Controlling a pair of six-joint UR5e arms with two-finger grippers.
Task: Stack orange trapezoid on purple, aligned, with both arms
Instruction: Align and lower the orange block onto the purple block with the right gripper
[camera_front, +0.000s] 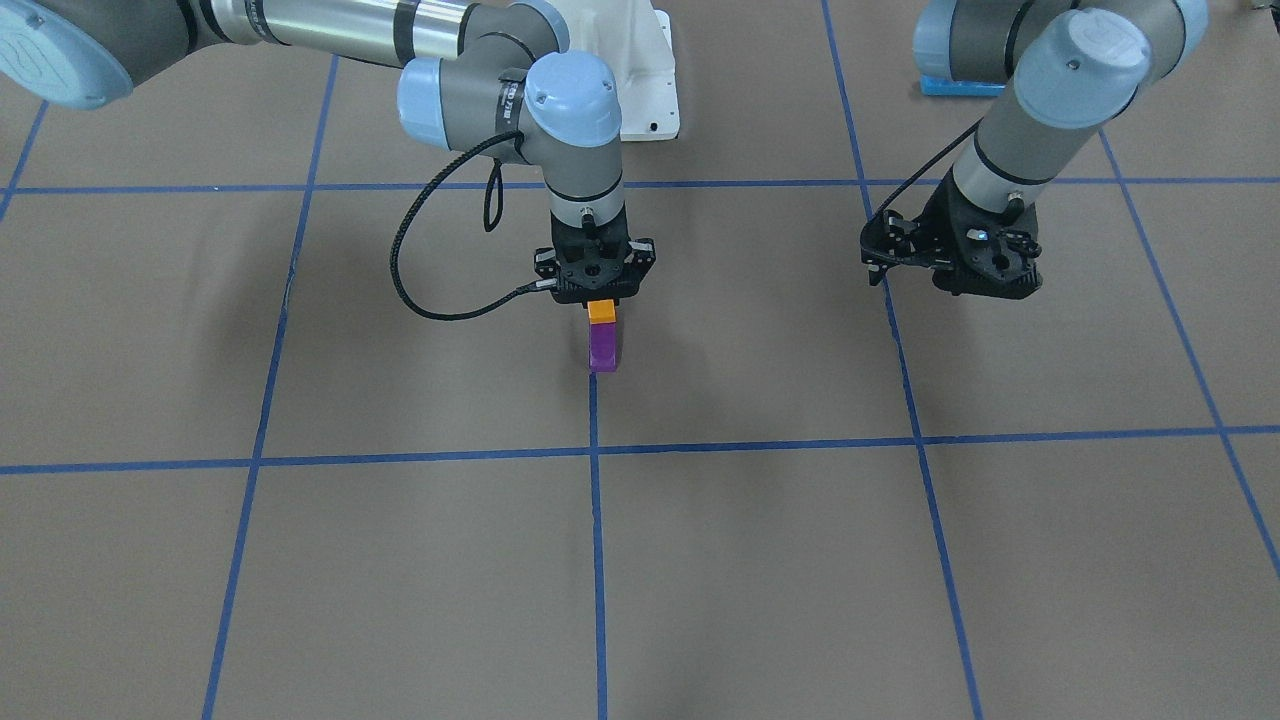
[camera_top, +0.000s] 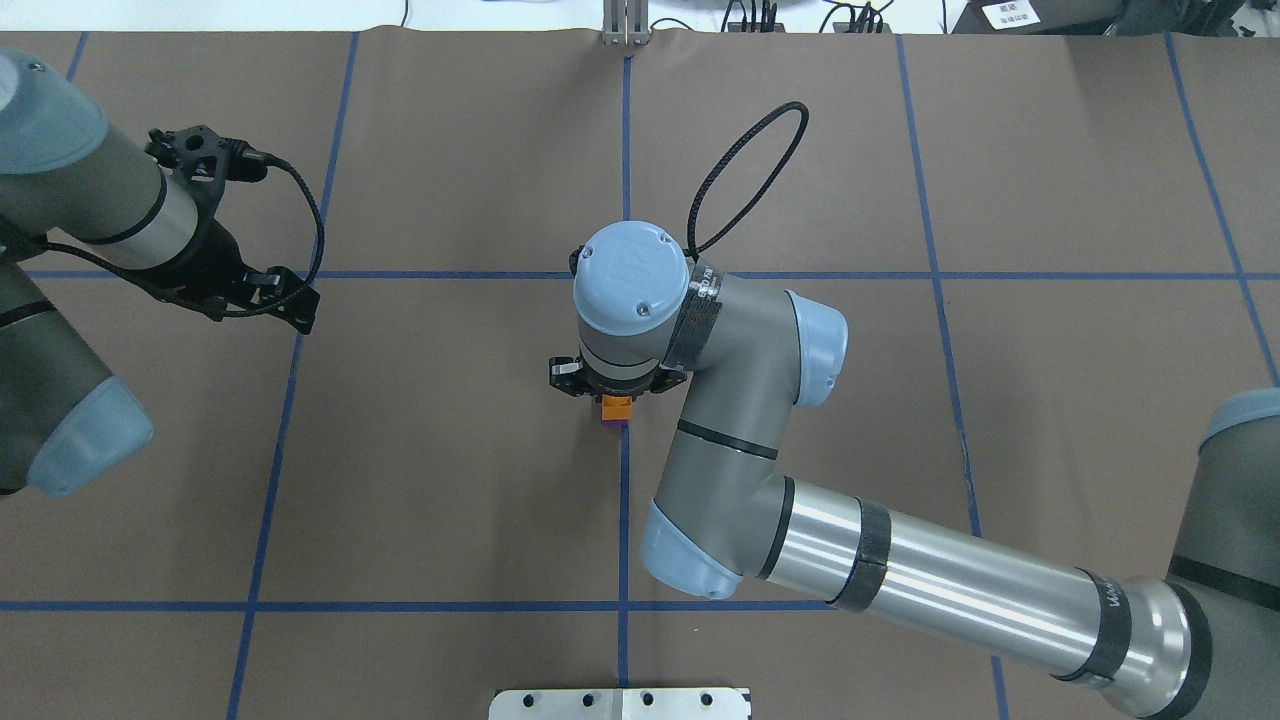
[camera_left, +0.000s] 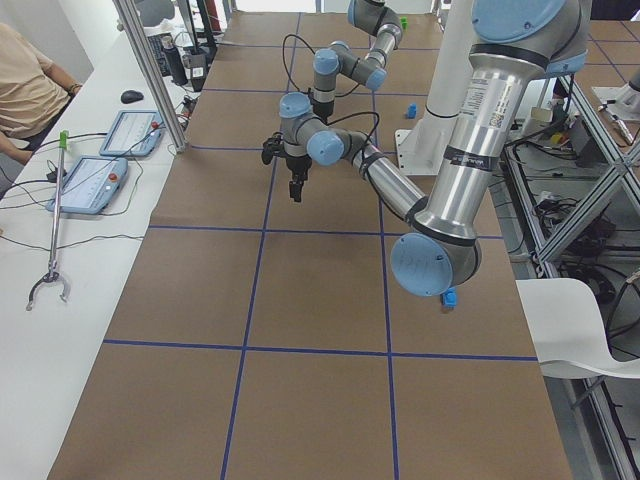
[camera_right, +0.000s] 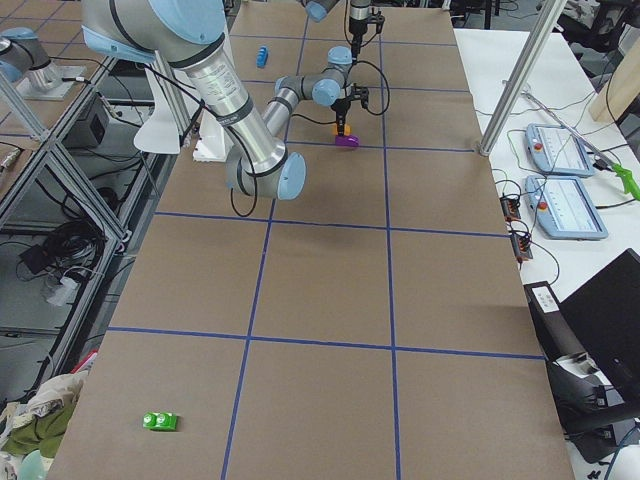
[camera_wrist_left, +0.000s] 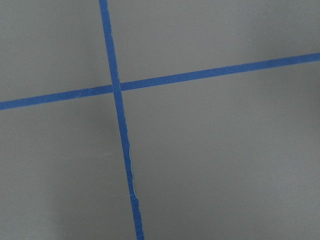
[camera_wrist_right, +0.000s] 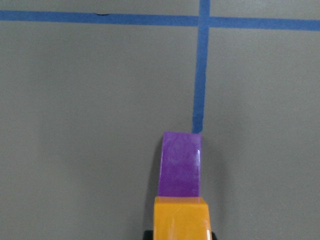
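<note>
The orange trapezoid (camera_front: 601, 311) sits on top of the purple block (camera_front: 603, 348), which stands on the brown table at the end of a blue tape line. My right gripper (camera_front: 600, 303) points straight down and is shut on the orange trapezoid. In the right wrist view the orange trapezoid (camera_wrist_right: 180, 217) fills the bottom edge, with the purple block (camera_wrist_right: 180, 164) showing beyond it, their sides in line. In the overhead view the wrist hides most of the orange trapezoid (camera_top: 616, 406). My left gripper (camera_front: 985, 280) hangs above bare table far to the side; I cannot tell how its jaws stand.
A white robot base (camera_front: 650, 90) stands behind the stack. A flat blue piece (camera_front: 960, 87) lies under the left arm. A small blue block (camera_left: 450, 298) and a green toy (camera_right: 160, 421) lie far off. An operator (camera_left: 30, 90) sits at the side bench.
</note>
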